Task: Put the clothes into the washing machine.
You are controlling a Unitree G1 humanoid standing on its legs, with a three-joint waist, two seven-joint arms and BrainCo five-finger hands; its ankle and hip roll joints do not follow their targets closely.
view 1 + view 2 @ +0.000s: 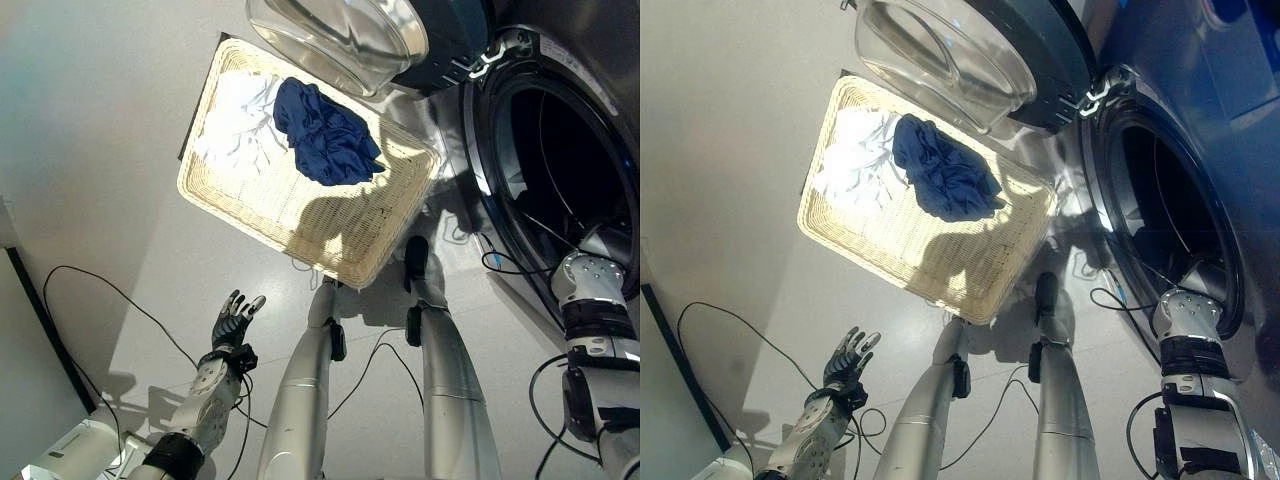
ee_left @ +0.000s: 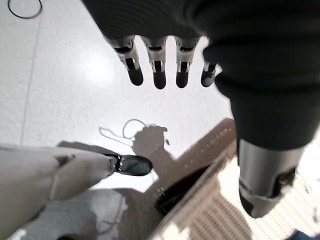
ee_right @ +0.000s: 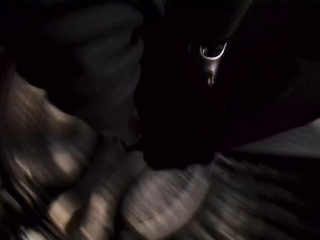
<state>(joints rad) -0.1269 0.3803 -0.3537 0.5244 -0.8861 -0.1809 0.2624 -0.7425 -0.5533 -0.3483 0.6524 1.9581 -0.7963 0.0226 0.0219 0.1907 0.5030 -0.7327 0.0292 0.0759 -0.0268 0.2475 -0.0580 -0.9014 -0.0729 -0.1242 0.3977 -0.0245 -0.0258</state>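
1. Right arm goes into the washing machine (image 1: pixel 545 170) drum, and the right hand is hidden in there. Its wrist view is just dark, so I can't tell whether its fingers are around anything.
2. My guess is the step is dropping a garment off inside. To do it well, reach deep, let go fully, and pull the arm out straight so nothing drags back over the door rim.
3. Left hand (image 1: pixel 233 322) hangs over the floor with fingers straight and relaxed, holding nothing (nowhere near the clothes).
4. What's left: a blue garment (image 1: pixel 326 133) bunched up in the wicker basket (image 1: pixel 340 235), touching a white garment (image 1: pixel 235 125) beside it.
5. The basket sits on a pale grey glossy floor (image 1: pixel 100 150) right beside the machine, partly under the open glass door (image 1: pixel 340 35). Tight spot, so next grab should clear that door.
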